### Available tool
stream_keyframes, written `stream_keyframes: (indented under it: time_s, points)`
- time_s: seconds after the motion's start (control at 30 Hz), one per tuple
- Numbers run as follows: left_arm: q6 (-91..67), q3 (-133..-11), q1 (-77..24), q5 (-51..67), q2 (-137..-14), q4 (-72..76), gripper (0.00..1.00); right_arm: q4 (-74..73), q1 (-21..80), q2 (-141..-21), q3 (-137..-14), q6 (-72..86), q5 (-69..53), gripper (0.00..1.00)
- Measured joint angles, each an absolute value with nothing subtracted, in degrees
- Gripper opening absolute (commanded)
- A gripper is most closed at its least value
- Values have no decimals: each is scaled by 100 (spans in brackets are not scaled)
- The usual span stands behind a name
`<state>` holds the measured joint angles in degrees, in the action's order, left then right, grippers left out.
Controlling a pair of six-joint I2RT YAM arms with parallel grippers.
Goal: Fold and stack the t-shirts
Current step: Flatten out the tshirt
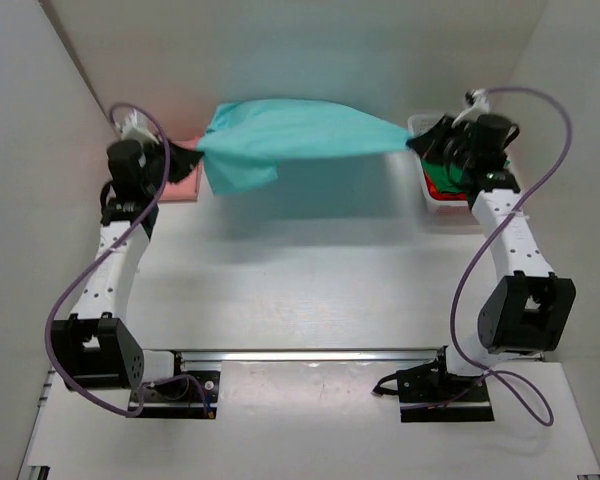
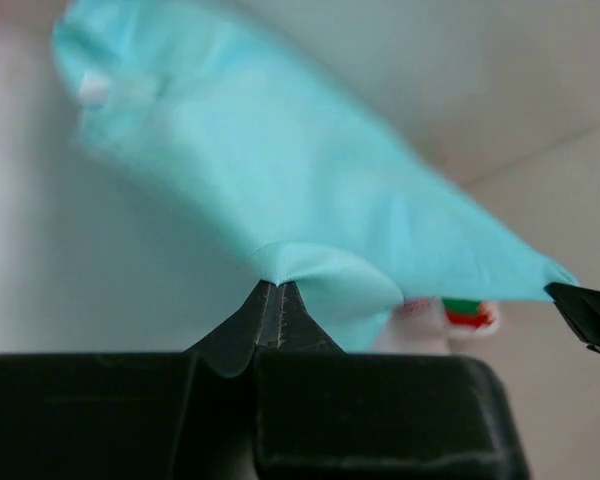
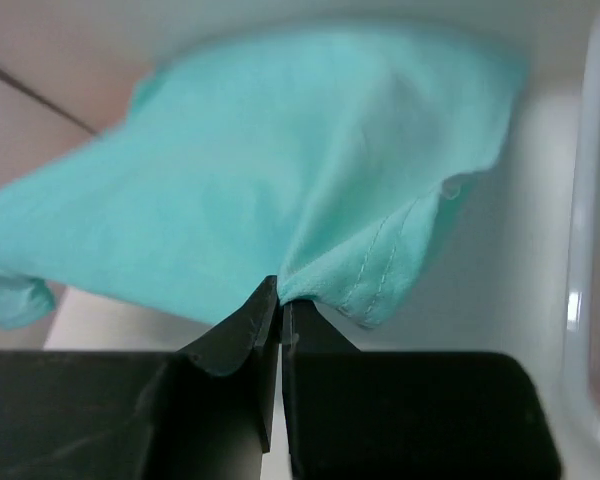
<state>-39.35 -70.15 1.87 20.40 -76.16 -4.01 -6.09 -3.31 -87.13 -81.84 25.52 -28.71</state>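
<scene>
Stretching between the two arms, a soft teal-turquoise cotton t-shirt (image 1: 290,138) is held in the air above the white tabletop (image 1: 310,270), clear of its surface. At the far left, a salmon-pink t-shirt (image 1: 187,183) is seen lying on the tabletop, partly hidden behind the left gripper (image 1: 194,155). That gripper is closed tight on a pinched fold at the left end of the teal shirt, as is shown plainly in the left wrist view. From there the fabric is drawn rightwards, with a loose part hanging lower near the left side. The right end is pinched by the right gripper (image 1: 418,143), whose jaws are clamped together on a stitched hem. Beside that gripper, a white plastic mesh basket (image 1: 448,206) is placed on the tabletop, and dark green and red cloth (image 1: 450,186) is seen inside it.
</scene>
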Motion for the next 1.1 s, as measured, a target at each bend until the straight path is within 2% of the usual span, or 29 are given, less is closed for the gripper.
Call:
stream_keyframes:
  time_s: [0.17, 0.33, 0.73, 1.1]
  points:
    - [-4069, -4427, 108, 2016, -6670, -340, 0, -482, -84, -8012, -5413, 2711, -2626, 0]
    - [-4136, -2880, -239, 1859, -5352, -639, 0, -639, 183, -6984, -3717, 2976, -2381, 0]
    - [-4211, -2373, -532, 1673, -3979, -1848, 0, -1424, 292, -4681, -2036, 3509, -1881, 0]
    - [-4401, -1970, -504, 1581, -3918, -2014, 0, -1780, -10, -4587, -1905, 3470, -1809, 0]
